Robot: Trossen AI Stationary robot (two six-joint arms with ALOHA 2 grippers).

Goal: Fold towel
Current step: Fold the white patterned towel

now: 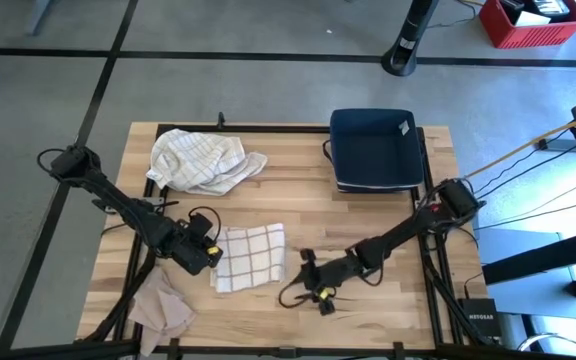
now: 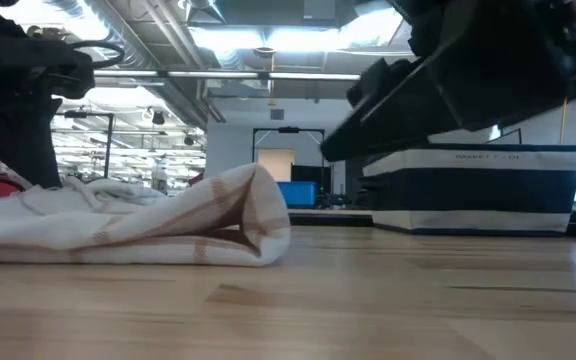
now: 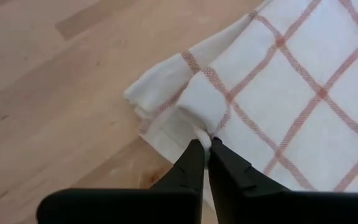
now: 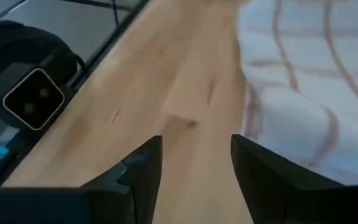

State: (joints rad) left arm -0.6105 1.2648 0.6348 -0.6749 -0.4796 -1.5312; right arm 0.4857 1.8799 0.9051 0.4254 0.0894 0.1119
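A white towel with red-brown checks (image 1: 250,256) lies folded on the wooden table, near the near edge; the low view shows it as a rounded fold (image 2: 183,222). My left gripper (image 1: 211,248) is at the towel's left edge and shut on it (image 3: 205,149). My right gripper (image 1: 304,263) is low over the bare wood just right of the towel. It is open (image 4: 197,146), and the towel's edge (image 4: 303,93) lies beside its fingers, apart from them. My left gripper pinches a small raised fold of the towel's left edge (image 3: 199,115) between its two fingers, with a bit of cloth showing at the fingertips (image 3: 194,155). The fingers come low from the table's left. The towel otherwise lies flat on the table, and the layers under the fold are bunched.
A crumpled white and grey checked cloth (image 1: 203,160) lies at the far left. A beige cloth (image 1: 163,305) sits at the near left corner. A navy basket (image 1: 373,150) stands at the far right, also in the low view (image 2: 478,190). Bare wood lies between towel and basket.
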